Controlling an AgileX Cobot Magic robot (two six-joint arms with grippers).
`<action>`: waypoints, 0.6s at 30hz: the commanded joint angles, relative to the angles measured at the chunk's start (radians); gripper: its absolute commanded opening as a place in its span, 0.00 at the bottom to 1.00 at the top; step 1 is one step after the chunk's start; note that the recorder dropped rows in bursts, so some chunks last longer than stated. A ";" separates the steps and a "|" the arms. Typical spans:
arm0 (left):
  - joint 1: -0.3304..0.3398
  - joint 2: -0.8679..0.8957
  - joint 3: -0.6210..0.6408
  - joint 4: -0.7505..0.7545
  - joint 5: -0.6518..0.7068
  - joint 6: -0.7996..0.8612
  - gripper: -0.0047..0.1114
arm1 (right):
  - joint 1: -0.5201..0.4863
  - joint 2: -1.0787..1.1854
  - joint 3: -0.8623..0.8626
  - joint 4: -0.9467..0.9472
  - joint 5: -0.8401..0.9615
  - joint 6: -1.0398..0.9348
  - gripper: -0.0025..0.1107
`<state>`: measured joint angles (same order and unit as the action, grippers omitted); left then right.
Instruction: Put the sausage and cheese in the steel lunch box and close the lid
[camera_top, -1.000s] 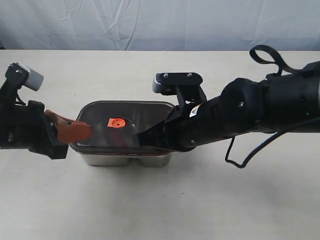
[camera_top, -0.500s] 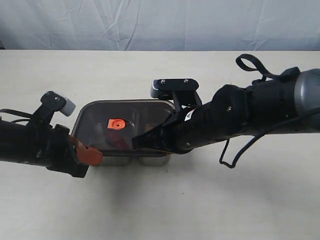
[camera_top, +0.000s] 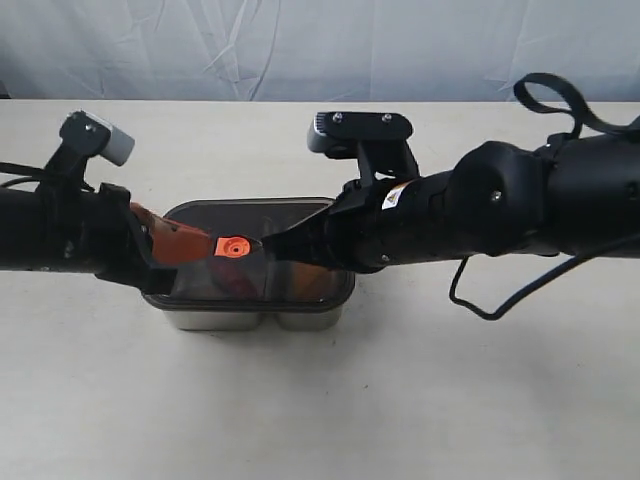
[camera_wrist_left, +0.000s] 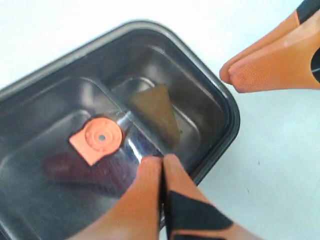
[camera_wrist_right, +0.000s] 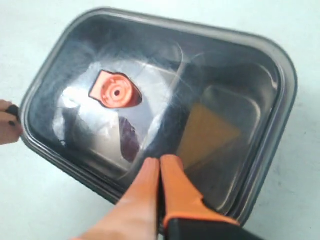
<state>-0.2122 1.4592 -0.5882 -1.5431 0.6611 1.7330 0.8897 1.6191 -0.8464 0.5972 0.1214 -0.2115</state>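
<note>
Already seated on the steel lunch box (camera_top: 250, 318), the lid (camera_top: 230, 215) lies lengthwise between the arms, with the sausage (camera_wrist_right: 130, 137) and cheese (camera_wrist_right: 207, 132) dim beneath it. The left hand (camera_top: 185, 245) and right hand (camera_wrist_right: 160, 162), both pinched shut and empty, sit over the lid on either side of its orange valve (camera_top: 233, 246).

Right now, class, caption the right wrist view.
Shut right gripper above the lid on the steel lunch box, cheese showing through.

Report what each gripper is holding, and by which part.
Nothing is held. The left gripper and the right gripper are both shut with nothing between the jaws, tips over the lid on the steel lunch box.
</note>
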 joint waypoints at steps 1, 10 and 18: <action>-0.002 -0.065 -0.008 0.000 0.013 0.001 0.04 | -0.005 -0.057 0.003 -0.012 0.006 -0.006 0.02; -0.002 -0.246 -0.008 0.168 0.136 -0.144 0.04 | 0.008 -0.268 0.005 -0.061 0.062 -0.006 0.02; -0.002 -0.544 -0.008 0.278 0.148 -0.304 0.04 | 0.008 -0.479 0.005 -0.261 0.253 0.099 0.02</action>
<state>-0.2122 1.0178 -0.5943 -1.3018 0.7892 1.4905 0.8938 1.1958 -0.8464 0.4460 0.3028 -0.1819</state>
